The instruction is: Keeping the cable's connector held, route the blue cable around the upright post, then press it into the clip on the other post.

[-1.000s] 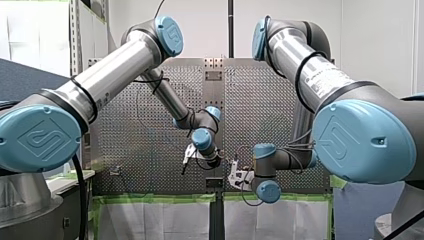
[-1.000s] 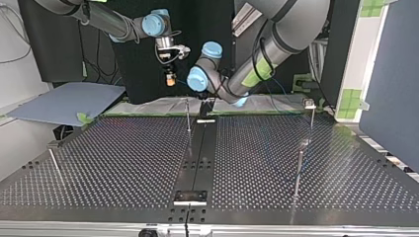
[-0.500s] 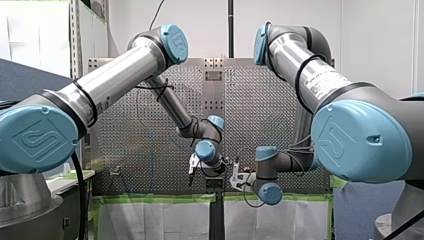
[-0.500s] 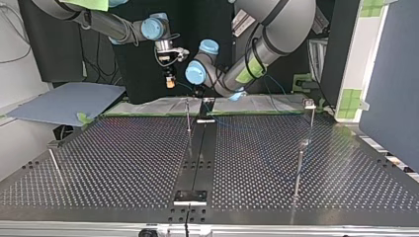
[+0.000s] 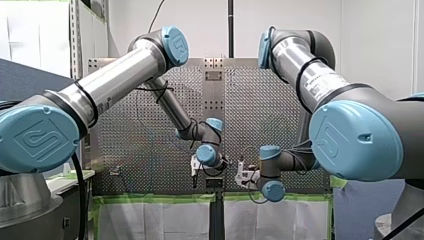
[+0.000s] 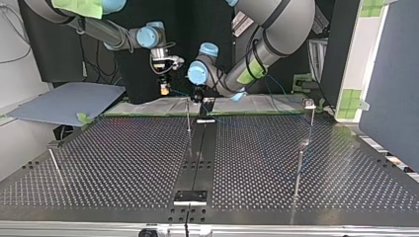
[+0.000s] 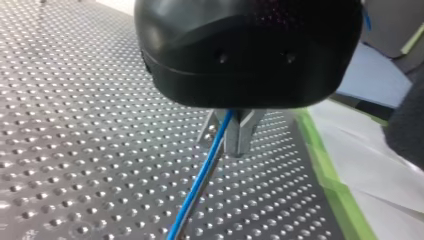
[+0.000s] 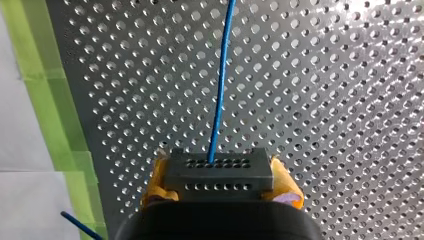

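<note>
1. You have the right claw [image 8: 218, 176] at the top view's left. Its yellow pads [image 8: 152, 182] are clamped on the two sides of the connector [image 8: 218, 164].
2. One connector: a black block with two rows of small holes, sitting between those pads.
3. One cable [image 8: 220, 90], blue and thin. It leaves the connector's upper row of holes and runs straight ahead of the right claw over the perforated surface [image 8: 350, 100]. You also get a short blue stretch beside that claw, over the white sheet [image 8: 25, 205] (where it leads cannot be told).
4. You have the left claw [image 7: 221, 145]: black body, two metal fingers [image 7: 241, 136] closed in on the cable. The cable passes between them and goes on down toward the surface.
5. Both claws, front view: low at the middle, near each other, not touching.
6. One post [image 6: 188, 116]: thin, upright, at the middle of the surface's edge nearest the arms, just under the two claws in the top view. Whether the cable touches it, you cannot tell.
7. One clip [image 6: 310, 103]: atop another upright rod at the top view's right, well apart from both claws and the cable.
8. Green tape [image 8: 35, 90]: along the surface's edge, between surface and sheet.
</note>
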Controlling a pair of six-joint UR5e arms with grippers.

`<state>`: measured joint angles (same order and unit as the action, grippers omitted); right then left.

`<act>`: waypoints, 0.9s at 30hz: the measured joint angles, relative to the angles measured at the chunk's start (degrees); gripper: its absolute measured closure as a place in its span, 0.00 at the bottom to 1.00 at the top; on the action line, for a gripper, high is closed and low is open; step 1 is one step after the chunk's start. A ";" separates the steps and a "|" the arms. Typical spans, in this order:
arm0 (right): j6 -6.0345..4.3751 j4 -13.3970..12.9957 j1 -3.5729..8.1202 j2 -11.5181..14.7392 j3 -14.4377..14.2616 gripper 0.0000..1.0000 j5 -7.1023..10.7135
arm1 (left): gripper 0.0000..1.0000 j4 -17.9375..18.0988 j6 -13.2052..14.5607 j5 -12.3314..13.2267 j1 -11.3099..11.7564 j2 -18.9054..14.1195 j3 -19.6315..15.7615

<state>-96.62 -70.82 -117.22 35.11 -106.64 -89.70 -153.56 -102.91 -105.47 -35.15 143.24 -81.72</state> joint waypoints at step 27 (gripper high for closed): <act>2.89 5.81 5.20 -0.07 3.32 1.00 2.15 | 0.98 4.80 -6.47 6.72 2.30 2.15 0.00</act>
<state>-93.74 -65.02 -112.01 35.04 -103.32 -87.55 -148.76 -109.38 -98.75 -32.86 145.39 -81.72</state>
